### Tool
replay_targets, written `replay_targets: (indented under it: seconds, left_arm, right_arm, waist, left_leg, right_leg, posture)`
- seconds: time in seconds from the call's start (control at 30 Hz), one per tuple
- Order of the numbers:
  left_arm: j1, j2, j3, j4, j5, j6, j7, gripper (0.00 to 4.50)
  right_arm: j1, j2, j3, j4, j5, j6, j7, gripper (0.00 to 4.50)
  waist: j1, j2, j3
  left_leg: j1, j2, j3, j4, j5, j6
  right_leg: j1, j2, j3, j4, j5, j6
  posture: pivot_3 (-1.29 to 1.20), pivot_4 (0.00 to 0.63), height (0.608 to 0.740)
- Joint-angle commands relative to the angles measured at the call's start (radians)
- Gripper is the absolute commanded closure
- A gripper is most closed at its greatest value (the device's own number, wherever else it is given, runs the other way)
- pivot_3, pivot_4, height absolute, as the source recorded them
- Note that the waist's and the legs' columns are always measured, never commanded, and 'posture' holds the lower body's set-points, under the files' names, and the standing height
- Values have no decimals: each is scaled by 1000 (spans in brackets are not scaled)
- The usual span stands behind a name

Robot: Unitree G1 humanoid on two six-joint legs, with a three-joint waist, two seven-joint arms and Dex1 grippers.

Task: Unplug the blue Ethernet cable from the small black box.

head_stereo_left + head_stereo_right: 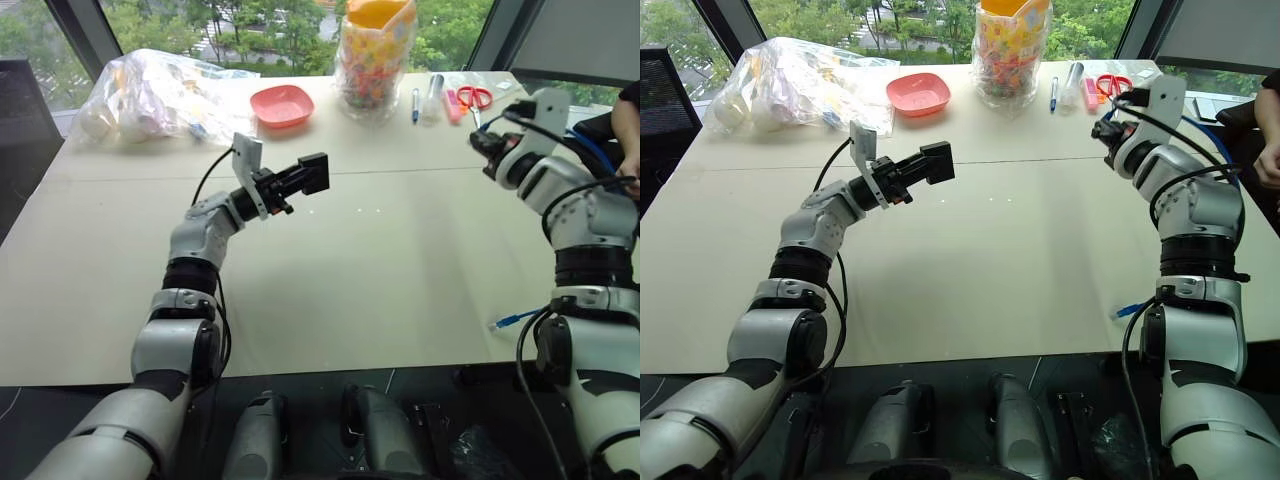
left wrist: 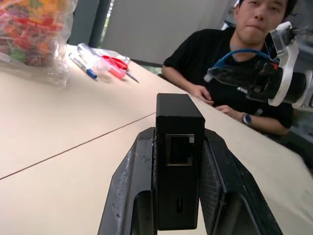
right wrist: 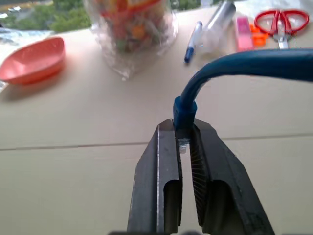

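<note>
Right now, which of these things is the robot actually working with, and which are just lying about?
In use:
- small black box, in left hand
- blue cable, in right hand

Lying about:
- pink bowl
- red scissors
- pen
- candy jar
- plastic bag

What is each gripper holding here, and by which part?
Left gripper clamps the small black box by its flat sides, its port empty. Right gripper pinches the blue Ethernet cable at its plug end.
</note>
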Motion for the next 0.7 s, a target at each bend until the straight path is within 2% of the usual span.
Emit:
replay_targets:
  seconds: [0.03, 0.1, 0.17, 0.27, 0.3, 0.33, 0.47, 0.6, 0.67, 0.7]
  left_arm:
    - [-20, -51, -29, 30, 60, -158, 80, 3996]
    - [-42, -77, -36, 85, 87, -220, 118, 3996]
    - [-69, -97, -45, 145, 107, -264, 134, 3996]
    - [-105, -115, -63, 226, 143, -335, 148, 3996]
    - [-120, -119, -67, 256, 159, -364, 166, 3996]
    - [-131, -121, -69, 279, 171, -385, 178, 3996]
    - [-189, -147, -72, 393, 212, -470, 242, 3996]
    - [-210, -170, -88, 472, 258, -520, 299, 3996]
    - [-215, -185, -93, 504, 279, -528, 332, 2958]
    - [-217, -190, -92, 515, 283, -525, 335, 2710]
  right_arm:
    - [-45, 33, -6, 76, -55, -63, 19, 3635]
    - [-47, 44, -9, 117, -83, -94, 21, 2892]
    - [-43, 47, -15, 145, -104, -103, 15, 1813]
    - [-10, 45, -18, 97, -112, -29, 18, 324]
    - [24, 45, -25, 25, -92, 39, 18, 17]
    - [48, 46, -32, -28, -78, 87, 17, 17]
    - [311, 99, -78, -596, 76, 361, -20, 17]
    - [444, 172, -122, -877, 115, 424, -104, 17]
    - [484, 217, -152, -955, 127, 432, -149, 0]
    - [494, 233, -163, -978, 127, 430, -165, 0]
  waist:
    - [1, 0, 0]
    - [1, 0, 0]
    - [2, 0, 0]
    - [1, 0, 0]
    - [1, 0, 0]
    - [1, 0, 0]
    - [7, 0, 0]
    - [4, 0, 0]
    - [4, 0, 0]
    - [4, 0, 0]
  left_leg:
    - [0, 0, 0, 0, 0, 0]
    - [0, 0, 0, 1, 0, 0]
    - [0, 0, 0, 1, 0, 0]
    - [0, -1, 0, 1, 0, 0]
    - [0, -1, 0, 1, 0, 0]
    - [0, -1, 0, 1, 0, 0]
    - [-1, 1, -4, 0, -1, 1]
    - [-2, 3, -4, 1, -1, 2]
    - [-2, 3, -5, 2, -1, 2]
    - [-1, 3, -5, 2, -1, 2]
  right_leg:
    - [0, 0, 0, 0, 0, 0]
    - [0, -1, 0, 0, 0, 1]
    - [0, -1, 0, 0, 0, 2]
    - [0, -1, 0, 0, -2, 4]
    - [0, -1, 0, 0, -2, 5]
    - [0, -1, 0, 0, -2, 4]
    - [0, -1, -1, 0, -3, 5]
    - [-1, -1, -1, -1, -3, 6]
    - [0, -2, -1, -1, -2, 6]
    - [0, -2, -1, -1, -2, 6]
  posture:
    - [0, 150, 740]
    - [0, 150, 740]
    - [0, 150, 740]
    - [0, 150, 740]
    - [0, 150, 740]
    - [0, 150, 740]
    - [0, 150, 740]
    - [0, 150, 740]
    - [0, 150, 740]
    - [0, 150, 740]
